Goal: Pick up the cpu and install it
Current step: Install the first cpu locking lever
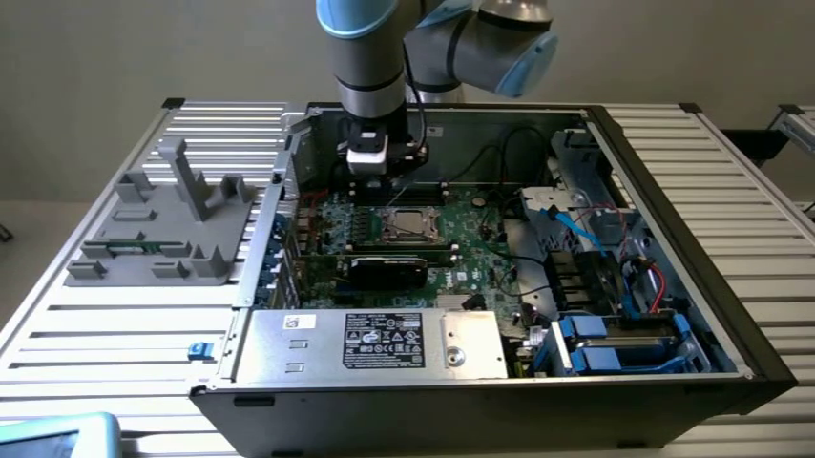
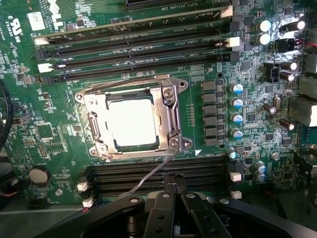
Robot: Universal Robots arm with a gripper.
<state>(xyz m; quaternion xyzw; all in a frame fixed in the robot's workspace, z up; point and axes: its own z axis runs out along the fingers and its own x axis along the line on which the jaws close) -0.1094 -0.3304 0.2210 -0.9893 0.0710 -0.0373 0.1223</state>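
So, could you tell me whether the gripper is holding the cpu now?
No, the cpu lies flat inside the metal socket frame, apart from the gripper.

Robotics lab or assembly test cell — a Universal Robots arm (image 1: 369,67) reaches into an open desktop computer case (image 1: 484,412) laid flat on a slatted aluminium workbench (image 1: 114,334). Grey plastic fixture tray (image 1: 134,256) with upright posts beside the case — bare plain wall (image 1: 128,48) behind.
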